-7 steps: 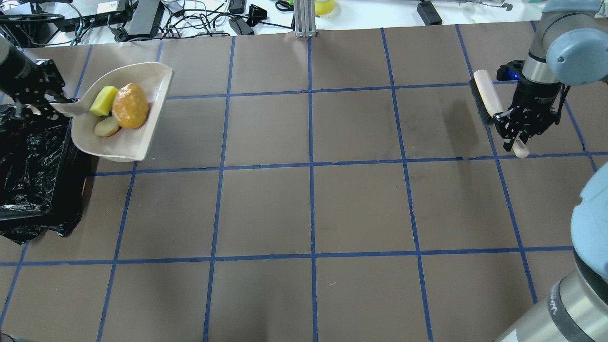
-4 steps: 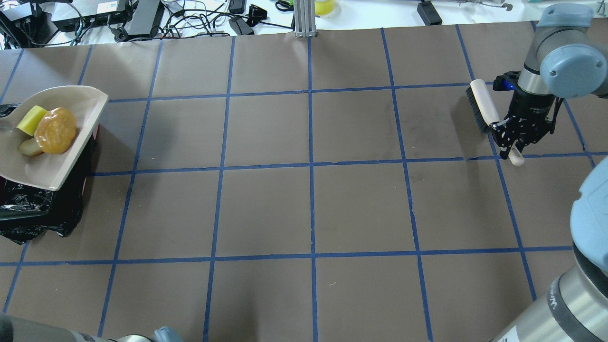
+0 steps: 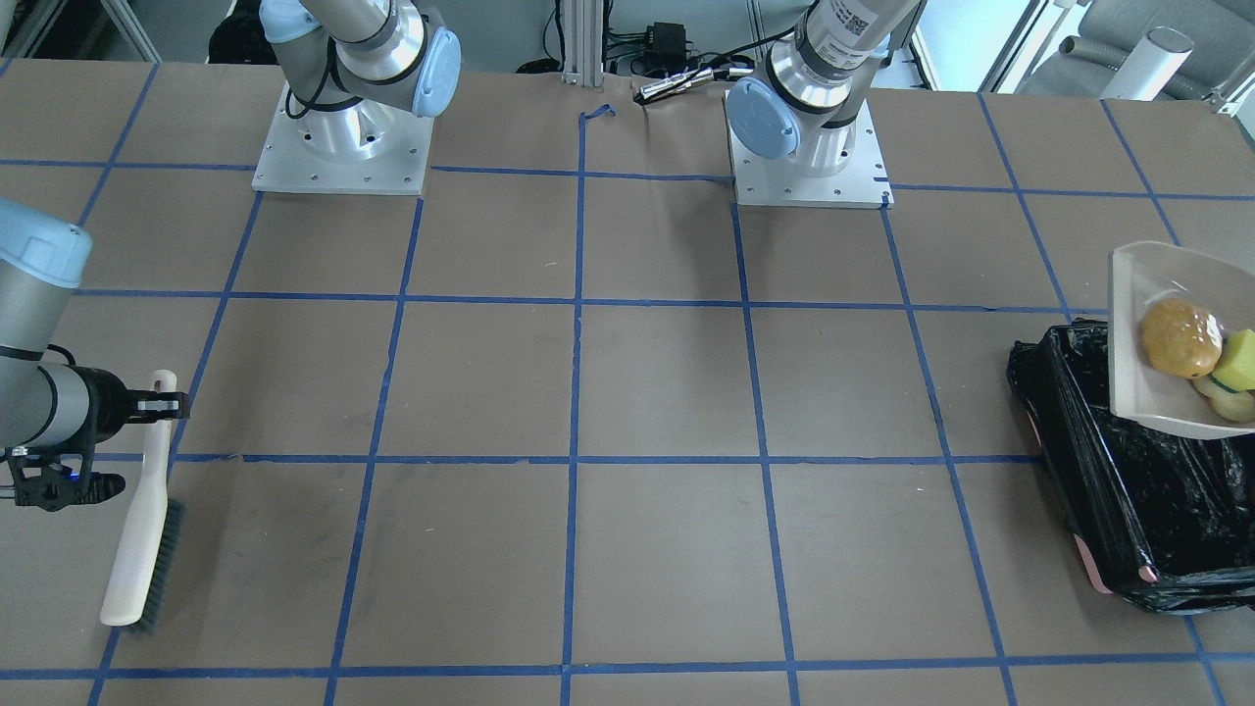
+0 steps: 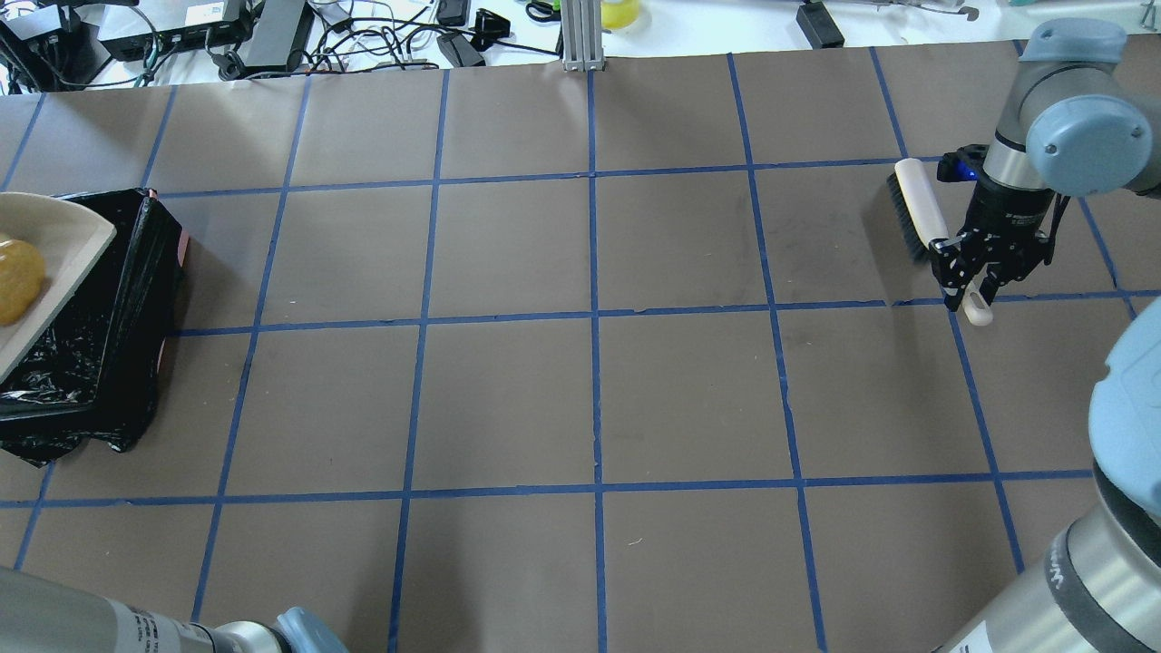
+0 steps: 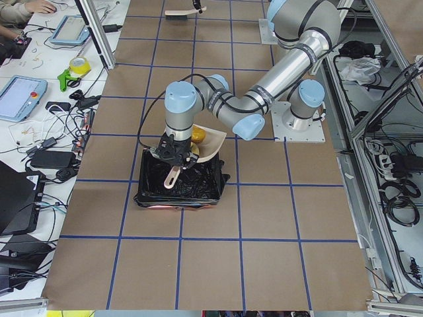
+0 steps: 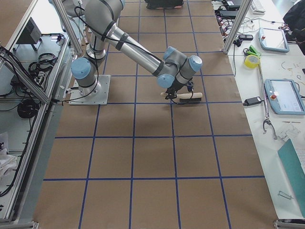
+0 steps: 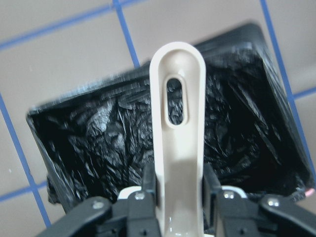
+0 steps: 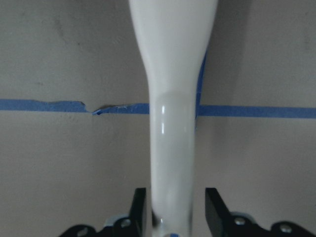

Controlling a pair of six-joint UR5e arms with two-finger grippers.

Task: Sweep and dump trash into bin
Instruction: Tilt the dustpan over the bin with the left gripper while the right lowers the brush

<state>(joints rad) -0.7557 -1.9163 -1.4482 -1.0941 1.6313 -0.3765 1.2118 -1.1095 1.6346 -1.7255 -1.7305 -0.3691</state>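
My left gripper (image 7: 178, 185) is shut on the handle of a beige dustpan (image 3: 1137, 294) and holds it tilted above the bin (image 3: 1128, 490). The bin, lined with a black bag, stands at the table's left end (image 4: 100, 345). The orange-brown lump (image 3: 1179, 337), the yellow-green sponge block (image 3: 1238, 360) and the pale crescent slice (image 3: 1230, 402) lie in the pan. In the overhead view only the lump (image 4: 18, 278) shows. My right gripper (image 4: 972, 288) is opening around the handle of a brush (image 4: 912, 204) low over the table at the far right.
Cables and electronics lie past the table's far edge, beside an aluminium post (image 4: 580, 36). The two arm bases (image 3: 343, 147) stand on the robot's side. Blue tape lines grid the brown table (image 4: 590, 363).
The dustpan with the trash has moved left, from beside the bin to over it, and is now mostly out of the overhead view. The right gripper with the brush has shifted slightly.
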